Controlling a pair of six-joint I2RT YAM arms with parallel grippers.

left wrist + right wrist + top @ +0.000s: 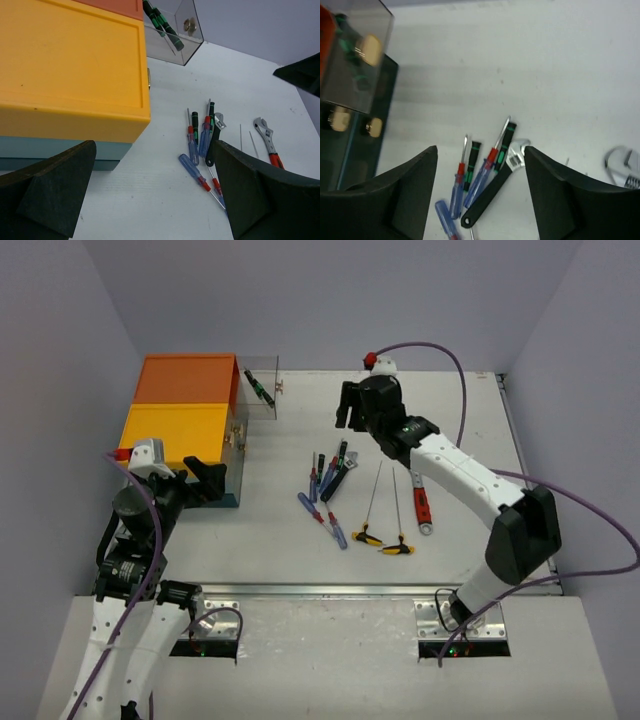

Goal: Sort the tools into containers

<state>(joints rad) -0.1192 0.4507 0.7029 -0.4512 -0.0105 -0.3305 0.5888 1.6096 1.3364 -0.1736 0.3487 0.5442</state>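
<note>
The teal box unit has an orange top and a yellow top. One clear drawer is pulled out and holds green-and-black screwdrivers. A pile of blue and green-black screwdrivers with a black-handled wrench lies mid-table. My left gripper is open and empty beside the yellow box's front corner; in the left wrist view table and part of the pile show between its fingers. My right gripper is open and empty, hovering just behind the pile; the pile shows between its fingers in the right wrist view.
A red-handled wrench and two yellow T-handle hex keys lie right of the pile. Brass latches show on the drawer fronts. Grey walls close in the table at the back and both sides.
</note>
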